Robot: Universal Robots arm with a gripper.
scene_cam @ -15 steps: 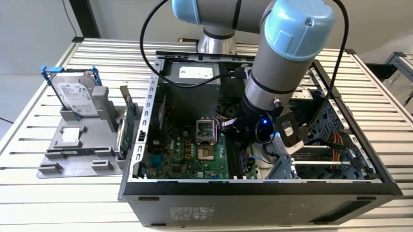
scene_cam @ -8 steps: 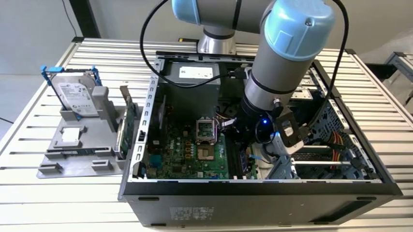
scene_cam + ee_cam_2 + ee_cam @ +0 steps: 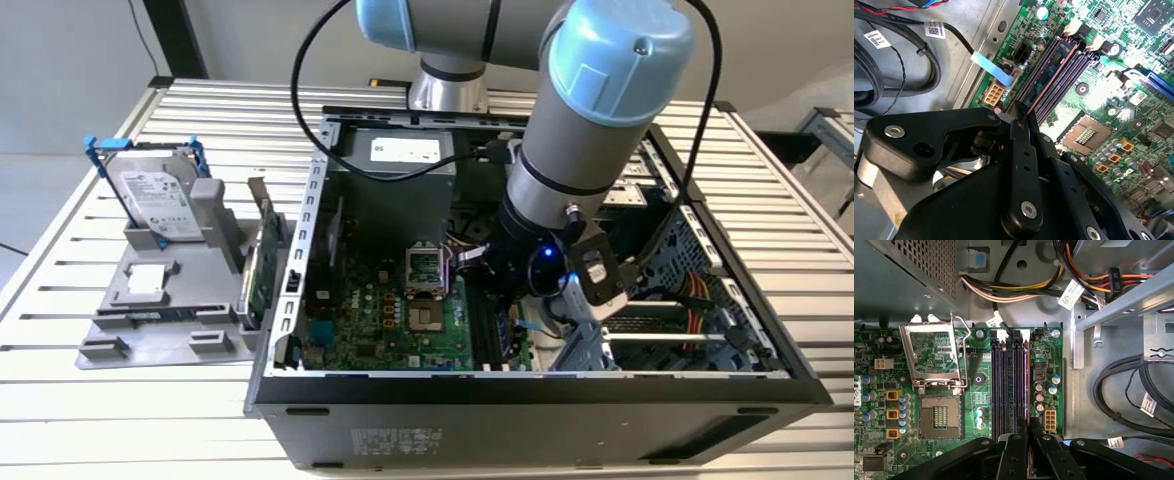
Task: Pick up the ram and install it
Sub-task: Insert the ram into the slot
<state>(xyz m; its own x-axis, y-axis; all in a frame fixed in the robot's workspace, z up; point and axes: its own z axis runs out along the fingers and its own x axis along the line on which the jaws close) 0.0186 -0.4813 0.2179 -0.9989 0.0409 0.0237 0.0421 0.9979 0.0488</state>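
Observation:
The ram [image 3: 1055,65] is a thin blue-green stick seen almost edge-on, lying along the dark memory slots [image 3: 1009,385] of the green motherboard [image 3: 380,325]. My gripper [image 3: 1021,122] is down inside the open computer case [image 3: 534,395], and its black fingers are shut on the near end of the ram. In the first wrist view the gripper [image 3: 1029,426] sits at the slots' end, beside the tan-yellow power connector [image 3: 1050,417]. In the exterior view the arm's wrist hides most of the gripper [image 3: 514,295] over the board.
The open CPU socket [image 3: 940,417] lies beside the slots. Black and coloured cable bundles [image 3: 1126,390] run along the case wall. Outside the case, a grey holder [image 3: 160,310] carries a hard drive [image 3: 160,200] and a green card with a metal bracket [image 3: 267,250].

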